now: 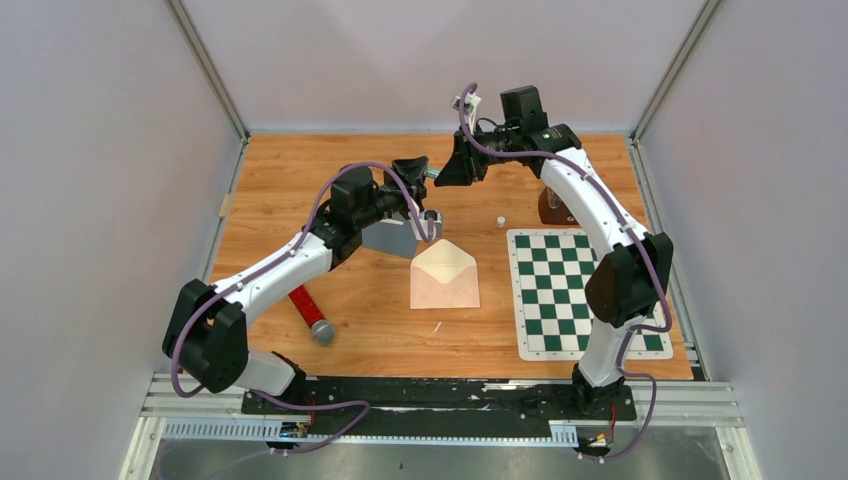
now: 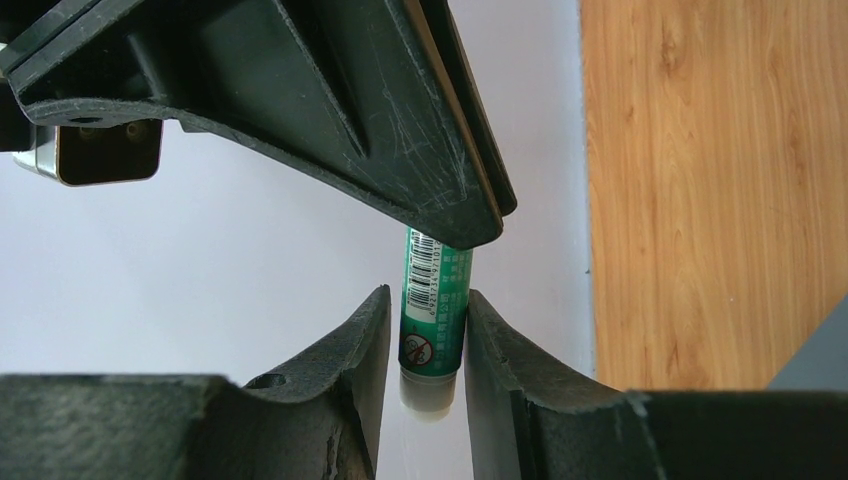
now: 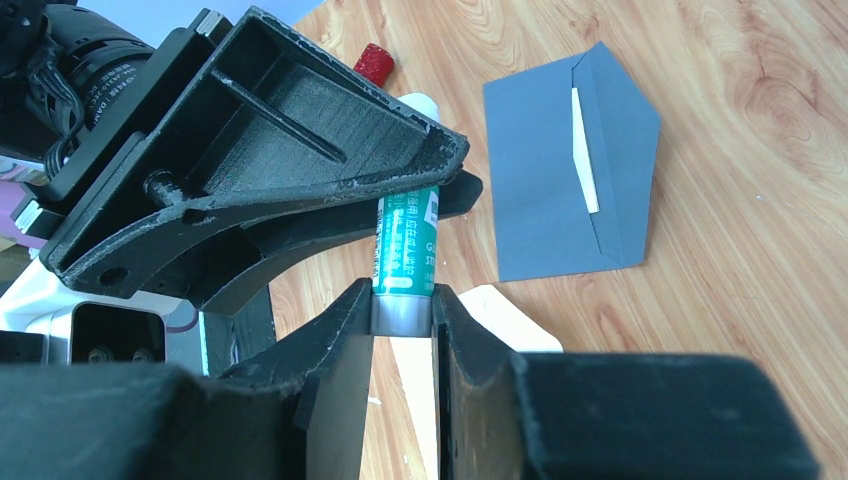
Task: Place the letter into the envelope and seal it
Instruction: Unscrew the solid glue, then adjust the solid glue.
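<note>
While held mid-air, glue stick (image 3: 405, 245): left jaws clamped on white end, right jaws on grey end. Pull straight along its axis, no bending. Envelope (image 1: 445, 275) flap-open on bench (image 1: 300, 170) below (grey envelope (image 1: 390, 238) beside, white paper showing at its flap). Chess mat (image 1: 585, 290) right; walls (image 1: 120, 200) close, free space overhead.

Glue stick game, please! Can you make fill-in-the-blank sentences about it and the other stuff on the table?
1. The glue stick has a ____ label.
2. The left gripper and the right gripper each pinch one ____ of it.
3. The beige envelope lies with its flap ____.
4. The checkered mat is green and ____.
Missing words: green, end, open, white.
</note>
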Motion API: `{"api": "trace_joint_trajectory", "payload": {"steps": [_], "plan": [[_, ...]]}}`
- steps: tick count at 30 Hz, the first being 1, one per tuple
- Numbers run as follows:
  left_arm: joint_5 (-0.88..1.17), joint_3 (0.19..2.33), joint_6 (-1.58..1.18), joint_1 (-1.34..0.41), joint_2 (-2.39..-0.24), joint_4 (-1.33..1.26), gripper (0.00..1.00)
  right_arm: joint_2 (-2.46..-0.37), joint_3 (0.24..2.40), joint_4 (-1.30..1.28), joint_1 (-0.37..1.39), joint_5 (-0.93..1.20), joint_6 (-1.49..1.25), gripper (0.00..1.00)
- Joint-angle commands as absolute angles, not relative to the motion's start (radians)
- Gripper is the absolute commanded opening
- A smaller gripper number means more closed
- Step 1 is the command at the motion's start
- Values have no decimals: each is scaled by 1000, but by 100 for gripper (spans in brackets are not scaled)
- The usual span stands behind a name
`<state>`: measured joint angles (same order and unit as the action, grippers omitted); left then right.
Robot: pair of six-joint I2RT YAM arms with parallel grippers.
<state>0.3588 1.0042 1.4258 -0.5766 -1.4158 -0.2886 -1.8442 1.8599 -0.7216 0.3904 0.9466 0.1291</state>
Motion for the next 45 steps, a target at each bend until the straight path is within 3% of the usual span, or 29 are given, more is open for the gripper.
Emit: {"api": "trace_joint_trajectory", "payload": {"steps": [1, 5, 7, 9, 10, 13, 15, 17, 28, 32, 45], "plan": [[348, 1010, 1443, -577, -1391, -321, 39, -1791, 1898, -724, 396, 969, 147, 0], [343, 1012, 1440, -578, -1394, -317, 37, -1786, 1895, -722, 396, 967, 150, 0], [342, 1013, 1440, -577, -1395, -311, 31, -1784, 1893, -721, 396, 966, 152, 0], [341, 1017, 1433, -578, -1398, -304, 19, -1784, 1894, -721, 396, 967, 150, 2], [342, 1021, 1419, -578, -1399, -302, 11, -1785, 1893, -715, 394, 972, 146, 14], [333, 1028, 1346, -579, -1403, -325, 1, -1778, 1869, -642, 383, 990, 80, 54], [312, 1045, 1254, -581, -1405, -326, 0, -1774, 1848, -576, 379, 966, 17, 64], [287, 1073, 1148, -585, -1407, -299, 0, -1773, 1832, -521, 372, 947, -75, 67], [241, 1169, 804, -585, -1423, -202, 0, -1808, 1870, -490, 366, 912, -198, 56], [267, 1223, 713, -585, -1453, -129, 0, -1827, 1916, -476, 365, 947, -200, 56], [327, 1273, 668, -578, -1493, -82, 0, -1892, 1980, -527, 335, 998, -261, 50]]}}
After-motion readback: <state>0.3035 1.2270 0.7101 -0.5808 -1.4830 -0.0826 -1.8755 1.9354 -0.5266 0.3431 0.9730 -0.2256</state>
